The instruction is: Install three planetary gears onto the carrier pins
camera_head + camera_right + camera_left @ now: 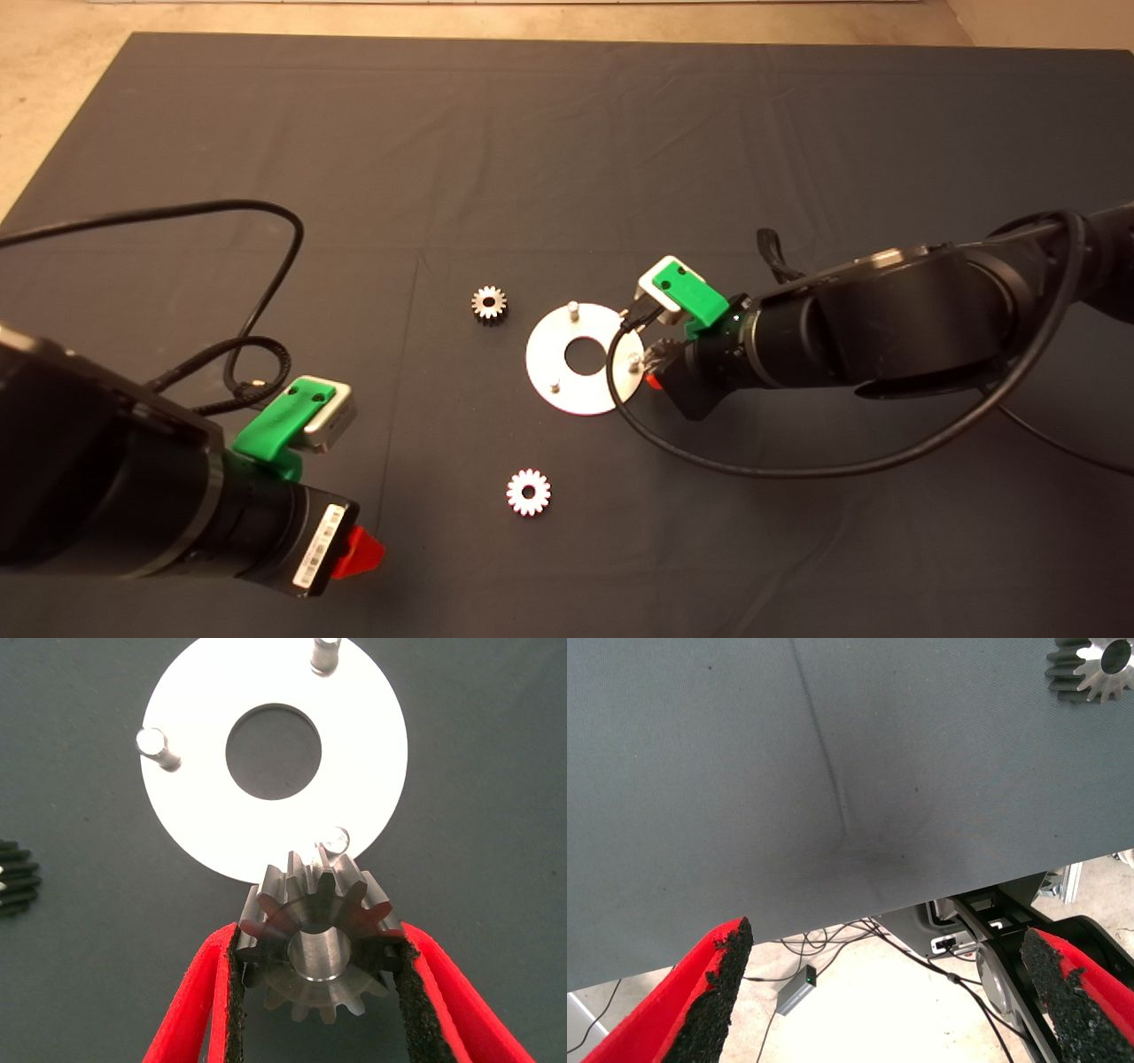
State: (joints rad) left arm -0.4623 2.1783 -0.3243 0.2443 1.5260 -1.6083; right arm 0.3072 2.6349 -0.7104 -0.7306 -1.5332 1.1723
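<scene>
My right gripper [319, 992] pinched a gear [317, 930] just beside the disc's [204, 828] nearest pin [335, 840] — nothing in between. Two gears [489, 304] [529, 492] lay loose on the mat [567, 133]; my left gripper [886, 992] waited wide open — empty.

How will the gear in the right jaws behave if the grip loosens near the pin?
The gear looks like solid metal, so probably stiff and heavy for its size. The pads touch only tooth tips, so it may twist or slip. Dropped on edge, it could roll across the mat, away from the disc.
</scene>
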